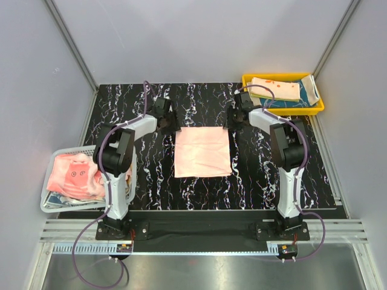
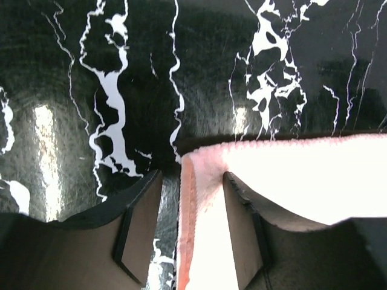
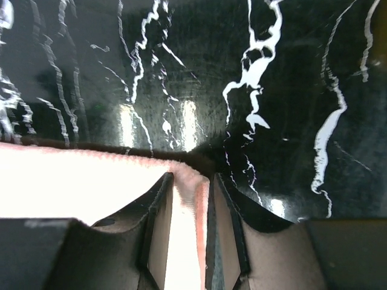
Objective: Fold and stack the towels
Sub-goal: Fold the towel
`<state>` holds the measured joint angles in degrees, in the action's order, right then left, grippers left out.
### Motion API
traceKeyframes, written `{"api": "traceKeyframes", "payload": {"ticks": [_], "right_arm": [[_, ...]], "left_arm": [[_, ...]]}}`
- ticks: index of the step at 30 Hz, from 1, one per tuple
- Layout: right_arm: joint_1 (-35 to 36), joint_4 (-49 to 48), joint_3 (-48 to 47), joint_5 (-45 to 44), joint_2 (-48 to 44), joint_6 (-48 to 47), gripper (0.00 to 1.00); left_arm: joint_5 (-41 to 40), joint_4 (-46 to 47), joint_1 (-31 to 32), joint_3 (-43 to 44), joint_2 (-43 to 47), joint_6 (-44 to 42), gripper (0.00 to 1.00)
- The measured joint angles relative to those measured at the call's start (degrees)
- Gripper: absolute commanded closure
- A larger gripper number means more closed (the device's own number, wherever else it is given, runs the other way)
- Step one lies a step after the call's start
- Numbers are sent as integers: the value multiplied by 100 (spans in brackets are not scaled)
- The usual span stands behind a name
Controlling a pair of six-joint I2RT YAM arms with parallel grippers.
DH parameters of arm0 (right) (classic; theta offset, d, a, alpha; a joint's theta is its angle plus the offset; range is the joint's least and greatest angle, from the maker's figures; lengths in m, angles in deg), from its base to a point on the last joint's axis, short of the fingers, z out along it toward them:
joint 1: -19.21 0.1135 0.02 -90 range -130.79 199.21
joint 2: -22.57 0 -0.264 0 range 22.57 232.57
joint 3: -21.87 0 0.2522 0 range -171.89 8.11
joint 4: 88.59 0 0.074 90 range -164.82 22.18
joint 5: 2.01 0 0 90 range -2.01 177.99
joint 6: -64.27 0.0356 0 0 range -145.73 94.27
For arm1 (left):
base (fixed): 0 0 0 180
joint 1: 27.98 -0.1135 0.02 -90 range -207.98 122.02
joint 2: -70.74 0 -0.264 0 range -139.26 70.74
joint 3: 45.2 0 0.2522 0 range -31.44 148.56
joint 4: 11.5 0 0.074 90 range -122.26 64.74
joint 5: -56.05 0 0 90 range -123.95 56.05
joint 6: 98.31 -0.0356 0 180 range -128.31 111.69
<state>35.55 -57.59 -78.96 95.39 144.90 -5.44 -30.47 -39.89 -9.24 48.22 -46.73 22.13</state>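
1. Near left, a white mesh basket [image 1: 47,205] holds crumpled towels [image 1: 75,175].
2. The left gripper [image 2: 192,181], jaws wide, straddles the far-left corner of the flat pale pink cloth towel [image 1: 202,151] at mid-table.
3. The right gripper [image 3: 190,181], jaws narrow, brackets the far-right corner; I cannot tell whether it pinches.
4. The first fold seems to be starting. Next, both must pinch firmly and carry the far edge nearward.

I have one flat towel [image 1: 202,152] lying in the middle of the table [image 1: 266,181], ahead of and between the two arm bases. My left gripper [image 1: 172,125] is at its far left corner and my right gripper [image 1: 232,124] at its far right corner, each with its fingers astride the towel's edge. A basket [image 1: 44,205] at the table's near left edge holds the basket towels [image 1: 75,175]. A tray [image 1: 284,110] at the far right corner holds the tray towels [image 1: 277,89].
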Motion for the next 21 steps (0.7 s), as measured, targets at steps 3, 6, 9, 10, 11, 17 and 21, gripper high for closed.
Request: {"api": "traceKeyframes", "payload": {"ticks": [3, 6, 9, 10, 11, 17, 21], "right_arm": [[72, 111, -140, -76, 107, -55, 61], [140, 221, -275, -146, 184, -105, 63], [210, 321, -424, -289, 260, -140, 67], [238, 363, -457, -354, 278, -153, 69], [262, 376, -470, -393, 286, -166, 70], [339, 433, -492, -610, 299, -216, 84], [341, 476, -514, -645, 302, -229, 92]], "left_arm": [[-116, -98, 35, 120, -68, -15, 50], [-232, -199, 74, 212, -116, -17, 53], [-354, -251, 129, 326, -195, -22, 56], [-398, -249, 146, 352, -214, -22, 58], [-437, -243, 164, 372, -232, -20, 60], [-616, -223, 223, 398, -275, 9, 84], [-610, -195, 227, 398, -286, 17, 100]]}}
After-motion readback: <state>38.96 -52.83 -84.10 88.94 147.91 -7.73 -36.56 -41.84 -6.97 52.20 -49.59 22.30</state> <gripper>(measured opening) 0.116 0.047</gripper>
